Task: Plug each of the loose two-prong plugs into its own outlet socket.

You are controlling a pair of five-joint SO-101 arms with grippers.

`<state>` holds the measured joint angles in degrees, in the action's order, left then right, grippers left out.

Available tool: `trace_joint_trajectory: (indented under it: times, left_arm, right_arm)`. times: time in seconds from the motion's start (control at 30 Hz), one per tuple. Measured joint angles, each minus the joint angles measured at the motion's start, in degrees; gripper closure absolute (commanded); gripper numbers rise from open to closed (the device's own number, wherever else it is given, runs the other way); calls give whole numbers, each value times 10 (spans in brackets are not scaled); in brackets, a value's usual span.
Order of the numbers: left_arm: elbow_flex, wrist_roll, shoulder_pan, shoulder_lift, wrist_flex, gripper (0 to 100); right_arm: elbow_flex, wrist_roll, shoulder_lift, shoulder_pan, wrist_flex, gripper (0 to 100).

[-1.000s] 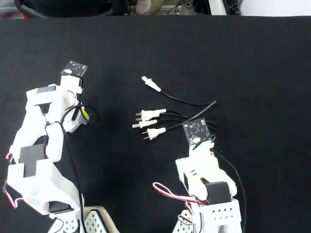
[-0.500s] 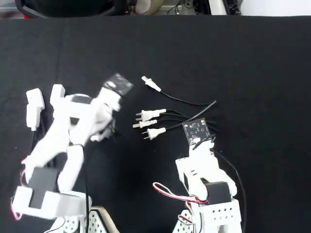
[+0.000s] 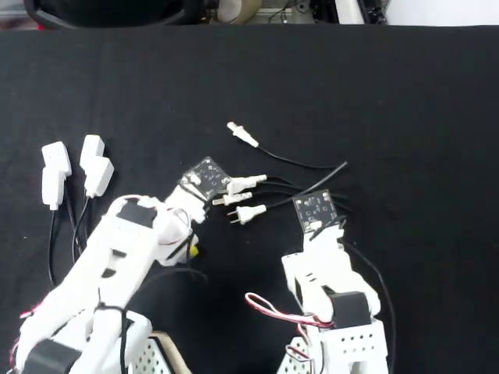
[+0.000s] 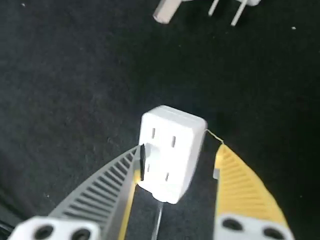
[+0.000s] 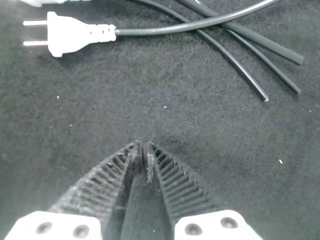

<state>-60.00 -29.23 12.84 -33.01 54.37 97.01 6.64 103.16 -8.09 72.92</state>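
The white outlet socket (image 4: 172, 145) sits in the left claw (image 4: 178, 149), in the middle of the left wrist picture. The grey finger (image 4: 111, 177) presses on one side of it. The yellow finger (image 4: 240, 185) looks a tiny bit off the other side, but I cannot be sure from this angle. I think the claw is gripping the socket. The socket's slots face up at the camera, not the metal prongs at the top edge of that picture.

In the high picture, three plugs (image 3: 243, 184) lie bunched in the middle, with their prongs pointing left toward the left arm. A fourth plug (image 3: 242, 134) lies just above them. Their black cords (image 3: 300, 164) run off to the right over the black worktop (image 3: 390, 117). The right claw (image 5: 144, 150) is closed tight with nothing in it. One plug (image 5: 70, 34) lies near it, at the upper left of the right wrist picture. Four spare sockets (image 3: 54, 171) wait at the left side of the high picture, well apart from the plugs.

The step now looks like bringing the socket to a plug. To do it well:

- Pick just one plug, the one that is easiest to reach.
- Turn the socket so one pair of slots lines up with both prongs.
- Push straight along the prongs, and go slowly.
- A loose plug will likely slide away, so the right claw should open and hold that plug by its white body.
- Keep a firm grip on the socket so it does not tip.
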Motion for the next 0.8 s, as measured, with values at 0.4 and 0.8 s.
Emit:
trace_joint_trajectory:
  times: [0.4, 0.8]
  left_arm:
    - [-52, 61, 0, -193, 68, 644]
    - [-164, 84, -118, -571, 178, 642]
  right_arm:
    - [0, -3, 0, 0, 0, 987]
    - [-2, -55, 0, 16, 0, 987]
